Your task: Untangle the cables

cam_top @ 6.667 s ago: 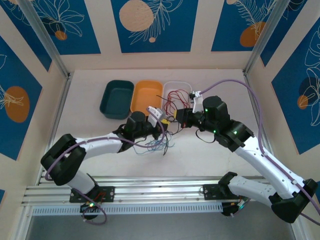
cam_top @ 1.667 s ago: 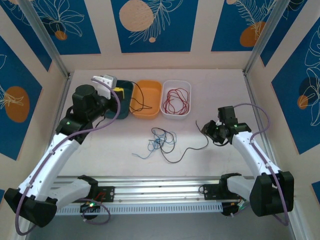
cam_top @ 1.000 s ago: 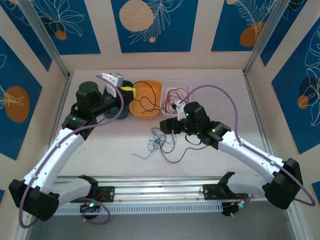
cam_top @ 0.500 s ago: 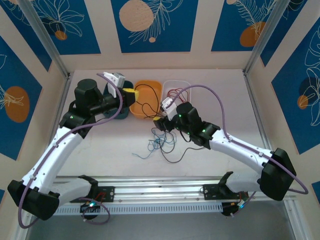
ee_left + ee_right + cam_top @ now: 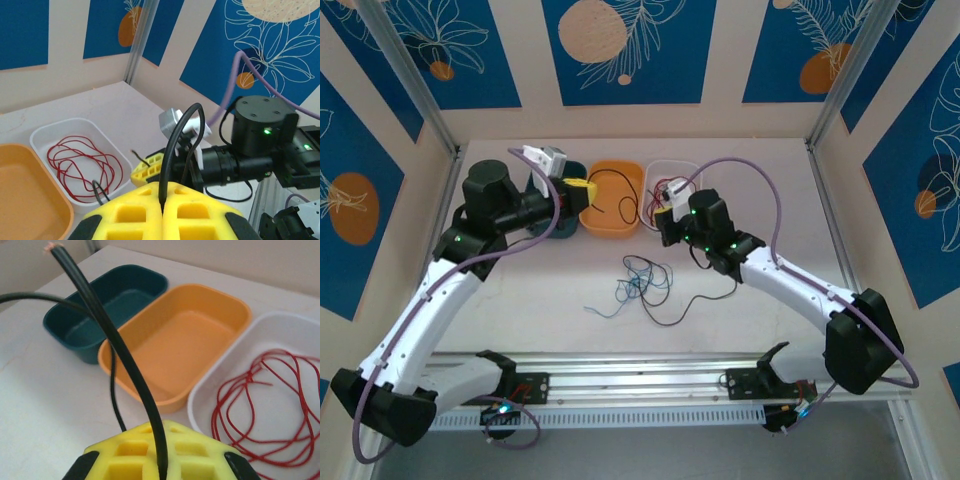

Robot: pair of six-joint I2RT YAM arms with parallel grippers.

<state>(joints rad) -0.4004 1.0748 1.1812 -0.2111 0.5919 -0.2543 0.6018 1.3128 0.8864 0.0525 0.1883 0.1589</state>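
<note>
My left gripper (image 5: pixel 576 190) is shut on a black cable (image 5: pixel 172 145), which rises from between its yellow fingers (image 5: pixel 135 212). My right gripper (image 5: pixel 665 214) hangs by the white tray (image 5: pixel 665 165), shut on the same black cable (image 5: pixel 115 340); its loose end sticks up from the fingers. Between the two grippers the cable sags over the orange tray (image 5: pixel 610 205). A blue cable (image 5: pixel 638 283) lies in a small tangle mid-table, with thin black strands in it. The red cable (image 5: pixel 260 405) is coiled in the white tray (image 5: pixel 225 375), partly hidden by my right arm from above.
A teal tray (image 5: pixel 105 305) stands left of the orange tray (image 5: pixel 185 340), with the white tray (image 5: pixel 40 137) on its right. All three line up at the back of the table. Metal frame posts and patterned walls close in the sides.
My right gripper moved lower by the white tray and is shut on the black cable. The left gripper stayed shut on that cable, rising and moving left.
</note>
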